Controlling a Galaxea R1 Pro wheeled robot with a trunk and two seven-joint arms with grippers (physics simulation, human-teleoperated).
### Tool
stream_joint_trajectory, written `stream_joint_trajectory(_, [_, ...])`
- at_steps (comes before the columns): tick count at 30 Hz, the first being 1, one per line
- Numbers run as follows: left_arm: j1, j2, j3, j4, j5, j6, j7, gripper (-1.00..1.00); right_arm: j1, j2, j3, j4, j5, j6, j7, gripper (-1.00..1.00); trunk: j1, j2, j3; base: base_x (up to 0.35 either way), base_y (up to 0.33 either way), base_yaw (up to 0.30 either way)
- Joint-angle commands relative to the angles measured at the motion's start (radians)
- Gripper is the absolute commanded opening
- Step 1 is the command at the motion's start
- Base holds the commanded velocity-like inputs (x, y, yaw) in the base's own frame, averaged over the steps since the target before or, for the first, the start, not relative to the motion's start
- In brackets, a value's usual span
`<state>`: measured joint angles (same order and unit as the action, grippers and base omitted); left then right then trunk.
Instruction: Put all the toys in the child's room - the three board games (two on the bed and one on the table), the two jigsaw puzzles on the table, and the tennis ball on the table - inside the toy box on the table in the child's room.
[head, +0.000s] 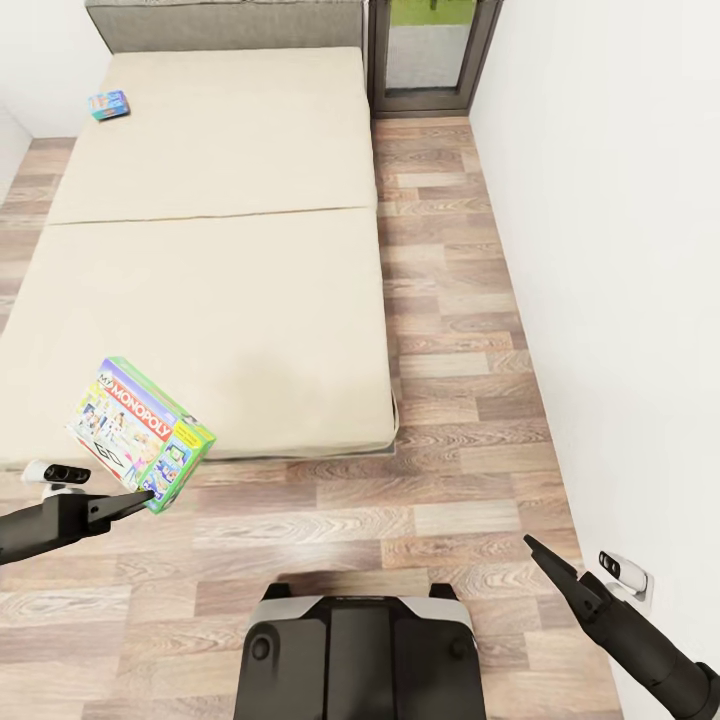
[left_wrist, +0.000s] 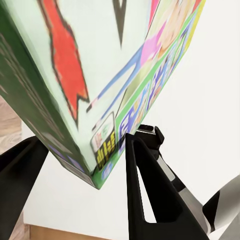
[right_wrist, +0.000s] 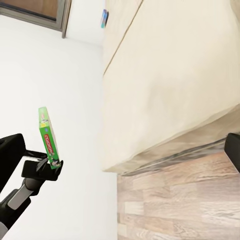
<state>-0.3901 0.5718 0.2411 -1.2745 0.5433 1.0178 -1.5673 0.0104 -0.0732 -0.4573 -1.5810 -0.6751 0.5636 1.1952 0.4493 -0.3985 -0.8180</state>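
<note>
My left hand (head: 140, 497) is pinching the green-edged game (head: 140, 435) by its lower corner, the box tilted and held up over the near edge of the bed (head: 210, 300), above the floor (head: 450, 420). In the left wrist view the corner of that game (left_wrist: 100, 90) sits between my two fingers (left_wrist: 145, 185) — one on each face — and it is only a corner bite, not a grip across the body. From the right wrist view I can see the game (right_wrist: 46, 135) edge-on, standing up out of my left hand (right_wrist: 50, 164), so most of its weight hangs clear of the pinch.

That is the risk I judge here: a flat box held by one corner can pivot or slide out if I swing the arm or turn the base sharply, and it would drop to the floor, where it is hard to get under. A slow carry should keep it.

Further along, a blue game (head: 109, 104) lies at the far left corner of the bed, near the headboard (head: 225, 22) — well apart from me. It sits far in, so reaching it may mean leaning over the mattress.

My right hand (head: 535, 548) hangs low by the white wall (head: 620, 250), carrying nothing, its fingers spread wide open. It is near that wall — a careless turn could scrape it.
</note>
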Motion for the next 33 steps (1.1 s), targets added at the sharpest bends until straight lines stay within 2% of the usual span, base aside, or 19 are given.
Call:
stream_joint_trajectory(1, [0.000, 0.000, -0.001, -0.001, 0.000, 0.010, -0.004, -1.00, 0.000, 0.000, 0.000, -0.001, -0.006, 0.009, 0.000, 1.00, 0.001, -0.001, 0.001, 0.000, 0.000, 0.000])
stream_joint_trajectory(33, [0.000, 0.001, -0.001, 0.000, 0.000, 0.008, -0.004, -1.00, 0.000, 0.000, 0.000, -0.001, -0.006, 0.009, 0.003, 1.00, 0.001, -0.001, 0.054, 0.000, 0.000, 0.000])
